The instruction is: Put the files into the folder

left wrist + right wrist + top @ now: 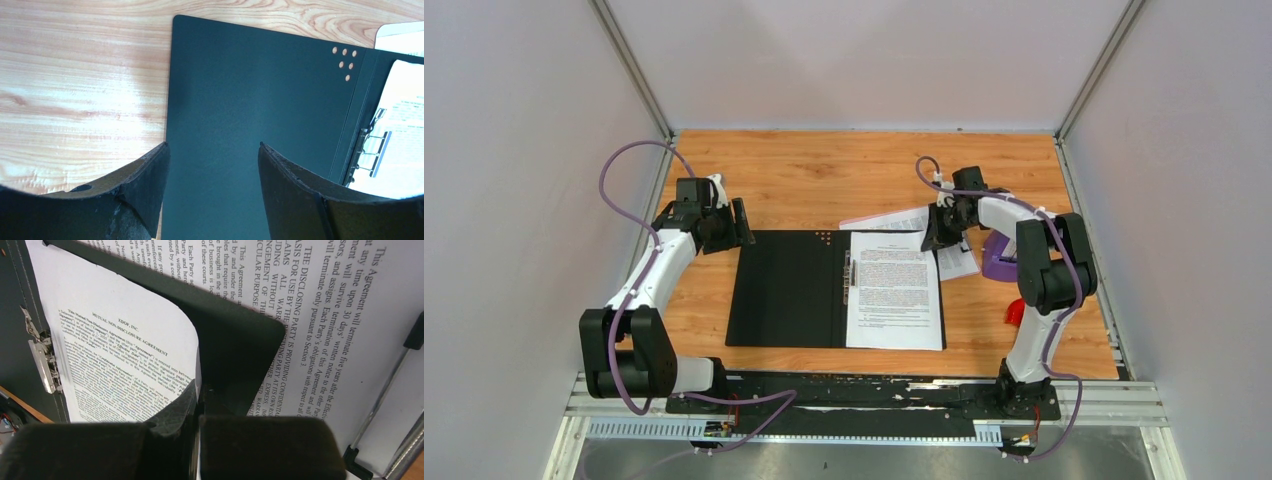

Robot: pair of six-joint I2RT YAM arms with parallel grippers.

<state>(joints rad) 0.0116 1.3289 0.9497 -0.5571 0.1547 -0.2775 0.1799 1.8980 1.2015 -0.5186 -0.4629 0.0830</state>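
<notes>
The folder [789,290] lies open on the table, black inside up. One printed sheet [894,290] lies on its right half. My right gripper [939,235] is shut on that sheet's far right corner, which curls up between the fingers in the right wrist view [197,400]; the sheet [115,355] rises off the black folder panel [235,335]. More printed sheets [899,220] lie behind the folder, close up in the right wrist view [340,315]. My left gripper [742,225] is open and empty over the folder's far left corner [250,100], its jaws [212,145] wide apart.
A pale pink-edged clipboard [996,258] lies under the loose sheets at the right, with a metal clip [385,405]. A small red object [1014,313] sits by the right arm. The folder's metal fastener [370,150] runs along its spine, with punched holes [345,60] near the far edge.
</notes>
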